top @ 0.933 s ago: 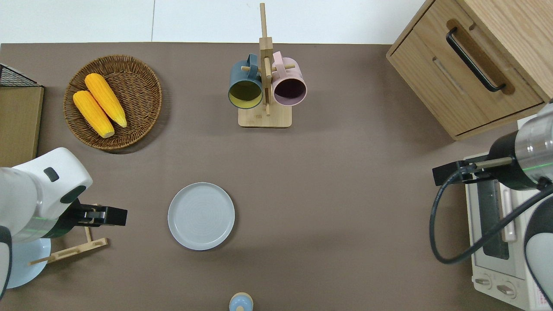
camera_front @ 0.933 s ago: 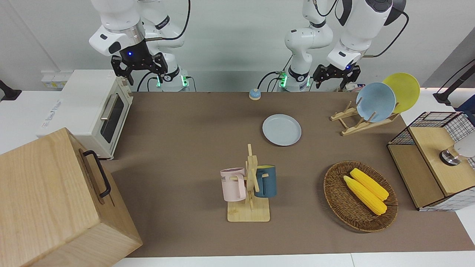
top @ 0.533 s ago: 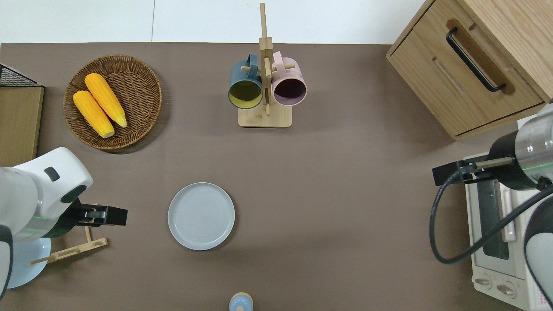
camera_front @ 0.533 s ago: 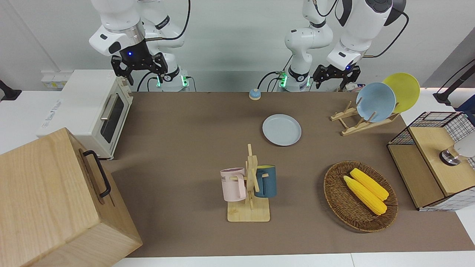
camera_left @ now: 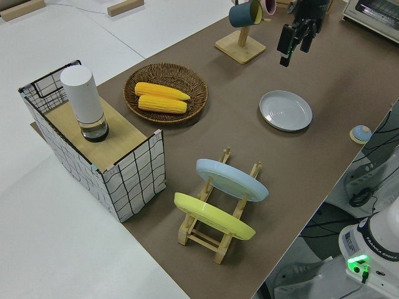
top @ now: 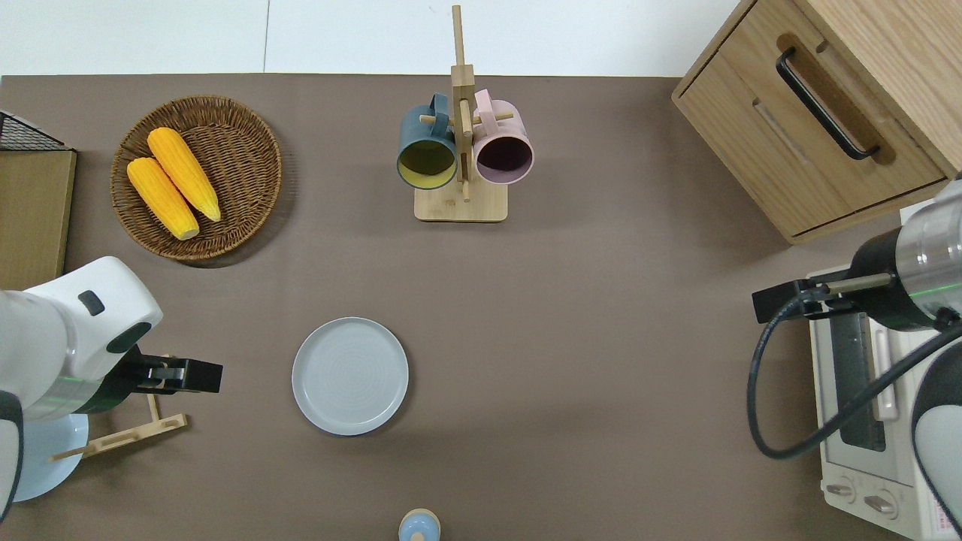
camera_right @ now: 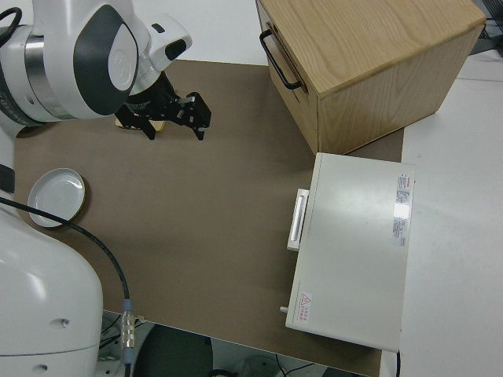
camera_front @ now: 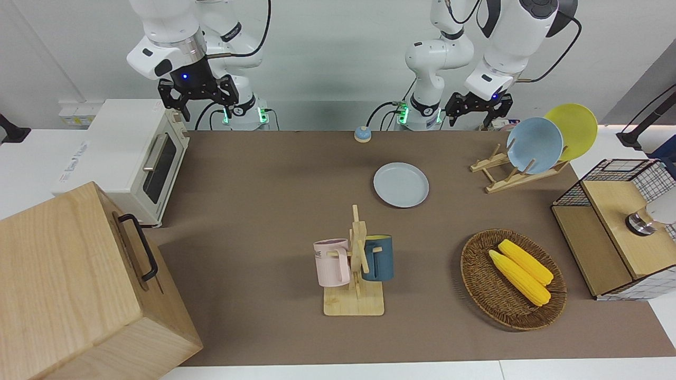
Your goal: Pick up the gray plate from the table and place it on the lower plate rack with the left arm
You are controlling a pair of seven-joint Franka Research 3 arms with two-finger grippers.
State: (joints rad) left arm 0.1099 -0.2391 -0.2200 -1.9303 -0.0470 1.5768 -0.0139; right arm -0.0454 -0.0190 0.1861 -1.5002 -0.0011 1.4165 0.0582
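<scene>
The big brown table (top: 601, 376) is in front of me, with a wooden cabinet (top: 819, 113) and a white toaster oven (camera_front: 127, 153) at my right arm's end. At my left arm's end sit a wire box (camera_front: 618, 227), a basket (top: 225, 218) with two yellow corn cobs (top: 173, 182), and the lower plate rack (camera_front: 515, 177). The rack already holds a light blue plate (camera_front: 534, 145) and a yellow plate (camera_front: 573, 129), both leaning in the slots at its high end. The low slots look free to me. A mug stand (top: 460, 173) with a dark blue mug and a pink mug stands farther from me, near the middle. The gray plate (top: 350, 376) lies flat on the table, between the rack and the middle, with nothing touching it. My left claw (top: 192, 376) is up in the air over the low end of the rack, well apart from the gray plate, and its fingers are apart with nothing in them. My right arm is parked, and its claw (camera_front: 196, 97) is apart too. I think I am at the very start: I have not picked up the plate yet. Next I should move my left claw over the plate's rim, go down, and pinch the edge gently, because a flat plate is hard to grab.
</scene>
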